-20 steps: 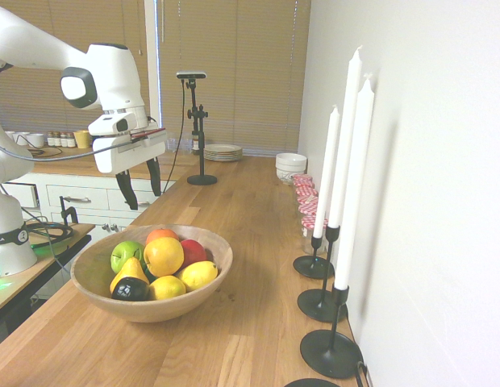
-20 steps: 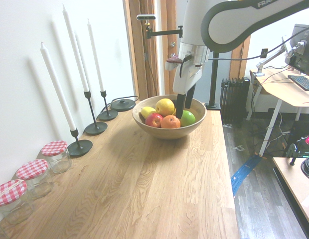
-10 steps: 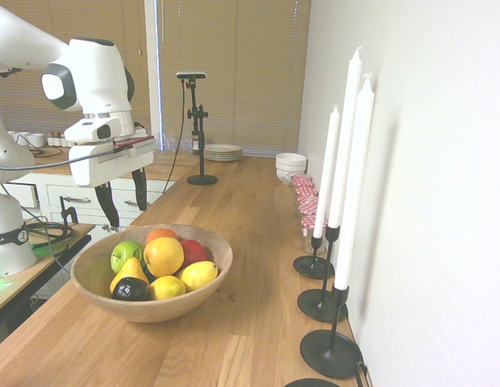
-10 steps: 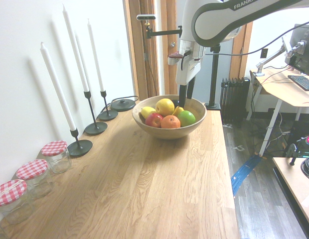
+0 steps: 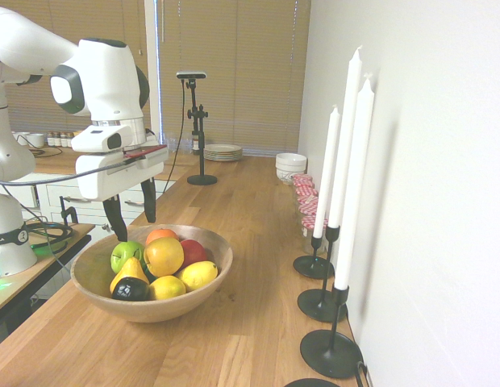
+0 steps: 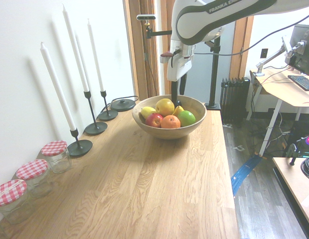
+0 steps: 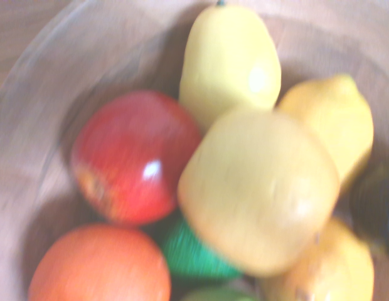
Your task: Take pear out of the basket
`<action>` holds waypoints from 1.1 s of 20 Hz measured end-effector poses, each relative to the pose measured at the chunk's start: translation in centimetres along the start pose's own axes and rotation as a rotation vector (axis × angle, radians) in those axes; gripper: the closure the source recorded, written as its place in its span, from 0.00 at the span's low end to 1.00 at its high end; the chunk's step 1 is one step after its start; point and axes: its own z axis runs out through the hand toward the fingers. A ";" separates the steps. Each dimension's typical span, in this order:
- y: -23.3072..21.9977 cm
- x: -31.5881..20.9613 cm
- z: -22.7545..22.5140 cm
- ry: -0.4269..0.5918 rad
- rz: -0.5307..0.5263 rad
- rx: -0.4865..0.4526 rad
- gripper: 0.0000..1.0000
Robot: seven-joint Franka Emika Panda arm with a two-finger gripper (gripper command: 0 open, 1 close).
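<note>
Both jaws hang spread, empty, above the basket (image 5: 210,270).

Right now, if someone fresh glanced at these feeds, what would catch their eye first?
Probably the wooden basket piled with bright fruit on the long counter, the big round yellow one sitting on top of the heap. Next, the white arm's gripper, open, hanging just above the basket's far rim. Then the tall white candles in black holders along the wall.
</note>
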 end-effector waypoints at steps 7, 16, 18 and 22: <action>-2.5 3.6 1.9 -0.028 -0.010 -0.020 0.00; -5.0 4.6 4.9 -0.067 -0.032 -0.052 0.00; -5.1 4.6 4.9 -0.069 -0.033 -0.051 1.00; -5.0 4.6 5.0 -0.076 -0.027 -0.045 1.00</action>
